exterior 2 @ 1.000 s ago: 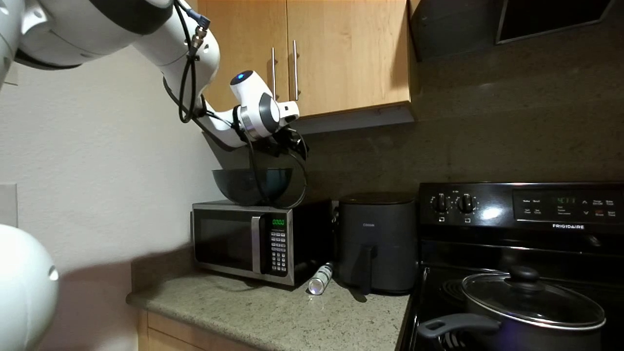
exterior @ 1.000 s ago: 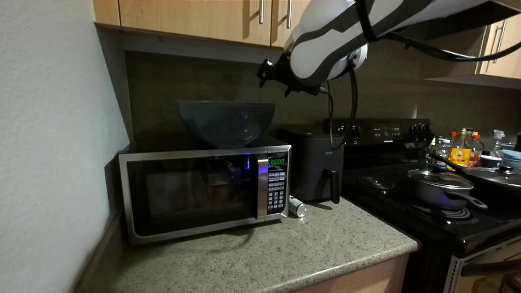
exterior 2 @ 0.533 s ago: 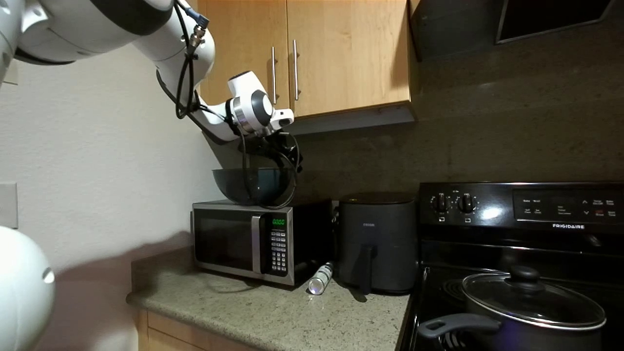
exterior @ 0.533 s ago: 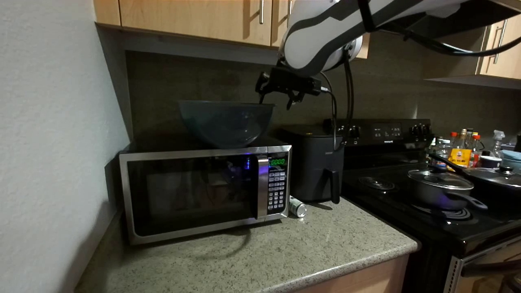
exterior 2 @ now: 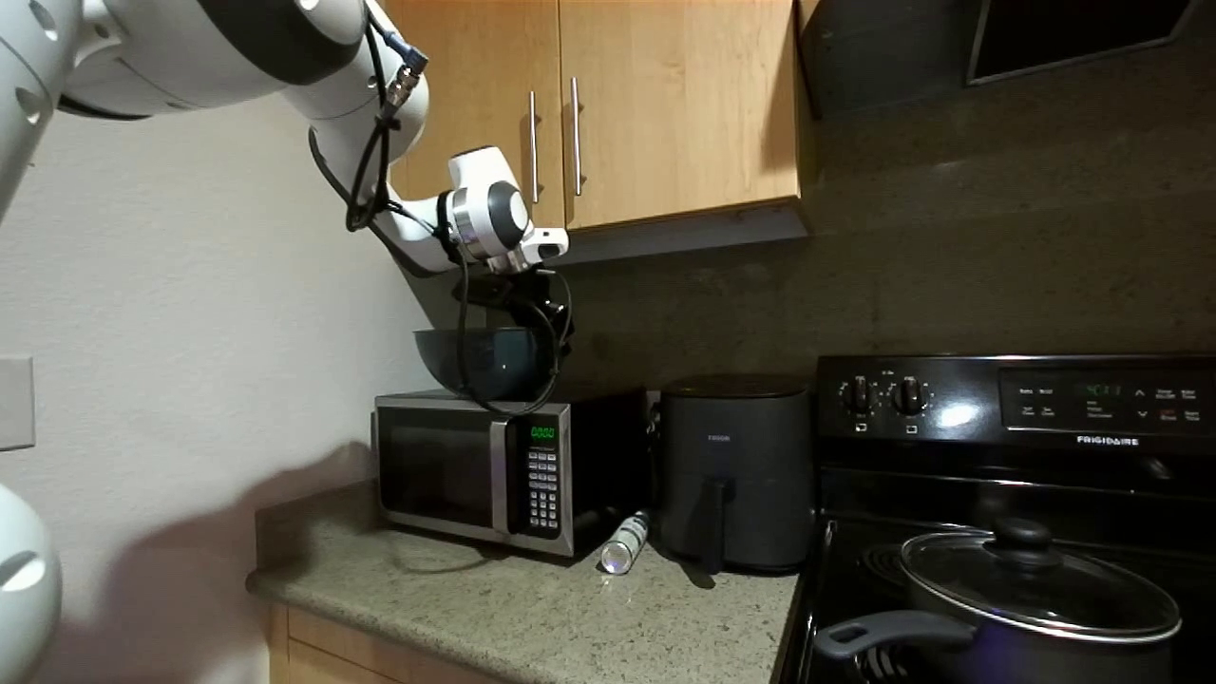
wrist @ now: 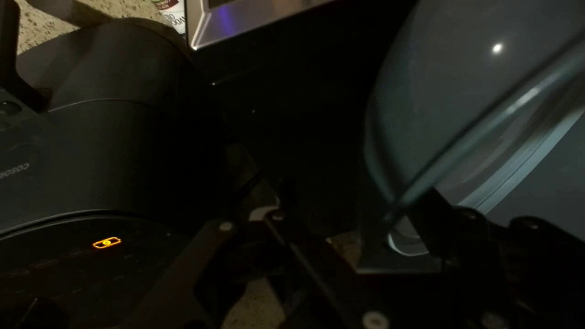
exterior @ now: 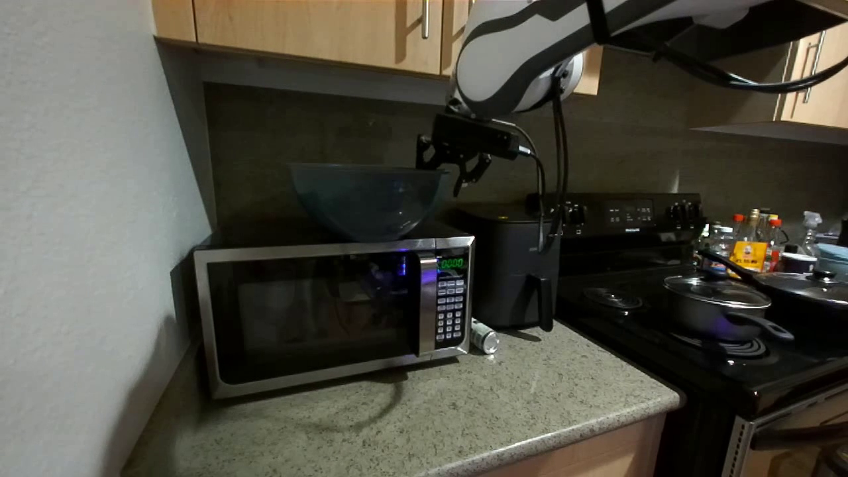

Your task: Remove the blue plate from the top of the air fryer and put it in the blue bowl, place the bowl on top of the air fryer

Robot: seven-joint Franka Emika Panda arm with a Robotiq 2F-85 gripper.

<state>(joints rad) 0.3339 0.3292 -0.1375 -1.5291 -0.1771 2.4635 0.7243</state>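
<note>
The blue bowl stands upright on top of the microwave in both exterior views. My gripper is open and points down at the bowl's rim on the air fryer side. In the wrist view the bowl fills the right, and its rim runs down between the spread jaws; one finger is on the bowl's inner side, the other outside. I cannot tell whether either touches it. The black air fryer stands beside the microwave; no plate shows on its top. The blue plate is not clearly visible; the bowl's inside is mostly hidden.
The microwave stands on the counter near the wall. A bottle or can lies between it and the air fryer. The stove with a lidded pot is beside the air fryer. Wall cabinets hang above the arm. A cable loop hangs by the gripper.
My gripper has tilted downward and come down from above the bowl's edge until its open jaws stand either side of the rim. The bowl and air fryer have not moved.
</note>
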